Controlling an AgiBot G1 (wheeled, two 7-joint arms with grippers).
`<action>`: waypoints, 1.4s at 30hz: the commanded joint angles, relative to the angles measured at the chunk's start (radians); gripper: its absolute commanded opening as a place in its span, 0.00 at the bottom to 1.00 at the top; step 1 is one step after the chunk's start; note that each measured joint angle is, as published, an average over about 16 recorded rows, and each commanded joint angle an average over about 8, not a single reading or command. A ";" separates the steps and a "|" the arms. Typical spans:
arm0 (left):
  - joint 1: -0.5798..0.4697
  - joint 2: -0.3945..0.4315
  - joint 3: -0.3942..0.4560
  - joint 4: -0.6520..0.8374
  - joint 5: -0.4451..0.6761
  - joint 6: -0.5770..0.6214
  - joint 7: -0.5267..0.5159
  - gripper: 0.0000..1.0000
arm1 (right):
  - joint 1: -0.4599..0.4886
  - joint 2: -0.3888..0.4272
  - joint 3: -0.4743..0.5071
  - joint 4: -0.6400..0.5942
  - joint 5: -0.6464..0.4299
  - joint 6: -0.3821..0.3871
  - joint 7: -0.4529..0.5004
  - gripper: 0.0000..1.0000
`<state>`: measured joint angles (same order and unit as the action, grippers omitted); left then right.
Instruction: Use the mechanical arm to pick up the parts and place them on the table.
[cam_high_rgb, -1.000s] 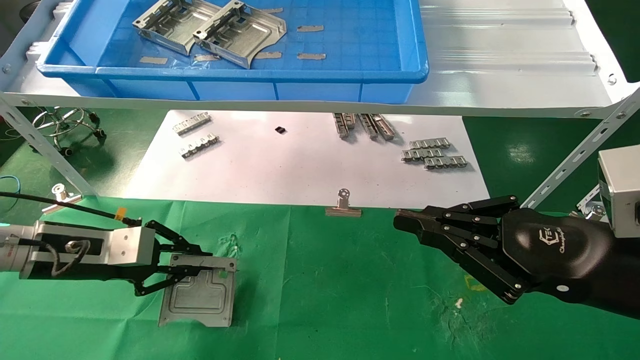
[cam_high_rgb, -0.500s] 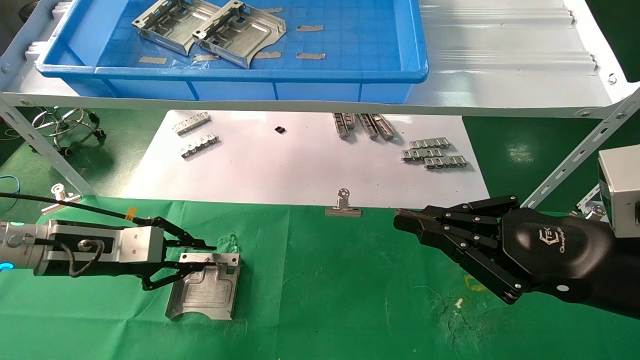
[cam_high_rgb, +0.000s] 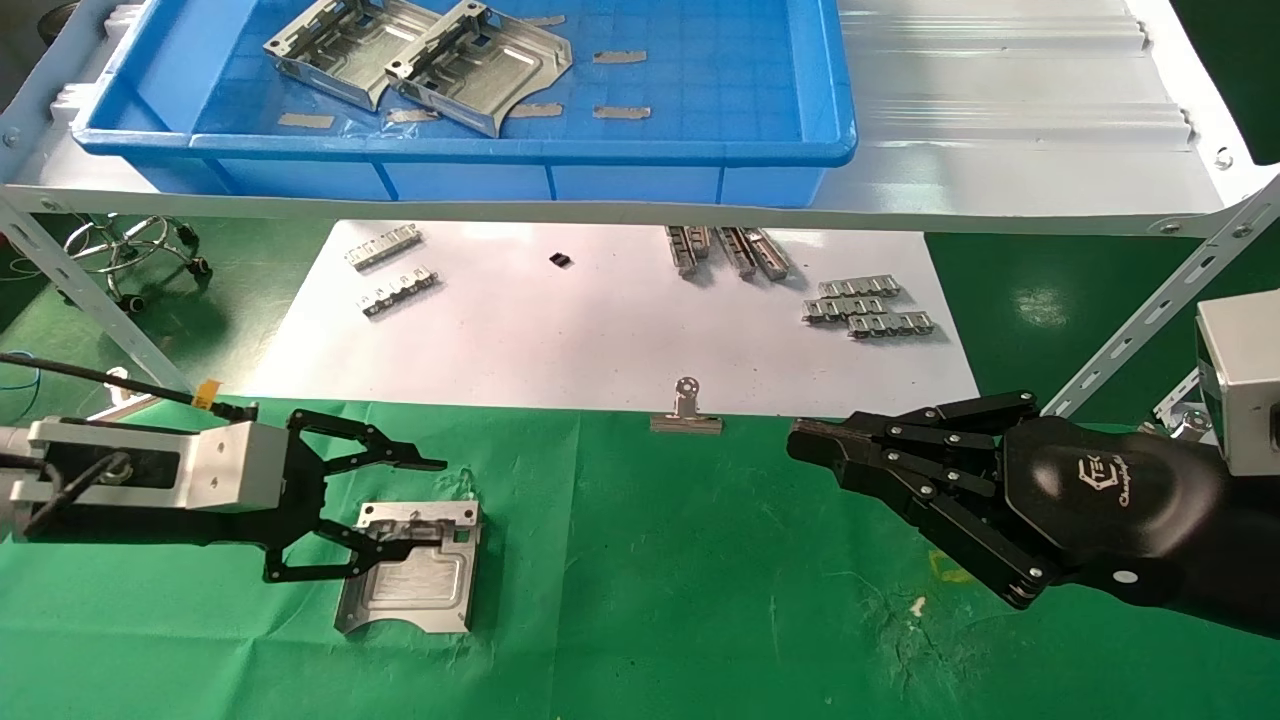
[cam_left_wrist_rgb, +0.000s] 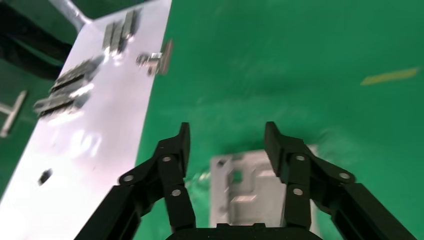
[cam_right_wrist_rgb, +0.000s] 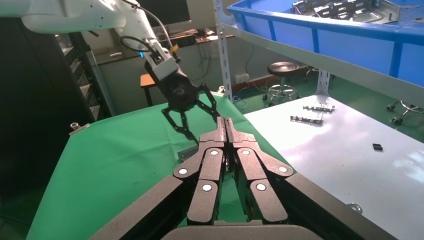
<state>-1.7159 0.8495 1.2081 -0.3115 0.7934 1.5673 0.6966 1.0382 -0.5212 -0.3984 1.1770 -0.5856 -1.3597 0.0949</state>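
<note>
From the robot's head you see the left gripper (cam_high_rgb: 395, 515) spread wide over a silver plate (cam_high_rgb: 410, 582) lying flat on the green table (cam_high_rgb: 700, 600), holding nothing, while its own wrist camera shows the plate (cam_left_wrist_rgb: 250, 187) between and beneath the parted fingers, clear of both. The plate has a raised tab edge and a stepped recess pressed into it. The right gripper (cam_high_rgb: 820, 445) hovers over the cloth to the right, and its wrist view shows its fingers (cam_right_wrist_rgb: 220, 135) pressed together, empty.
</note>
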 joint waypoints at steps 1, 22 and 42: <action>-0.002 -0.021 0.004 -0.040 -0.022 0.029 -0.038 1.00 | 0.000 0.000 0.000 0.000 0.000 0.000 0.000 0.59; 0.190 -0.093 -0.275 -0.336 -0.046 0.007 -0.329 1.00 | 0.000 0.000 0.000 0.000 0.000 0.000 0.000 1.00; 0.404 -0.162 -0.585 -0.638 -0.054 -0.030 -0.593 1.00 | 0.000 0.000 0.000 0.000 0.000 0.000 0.000 1.00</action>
<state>-1.3115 0.6875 0.6228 -0.9498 0.7397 1.5370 0.1039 1.0382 -0.5212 -0.3984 1.1770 -0.5856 -1.3597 0.0949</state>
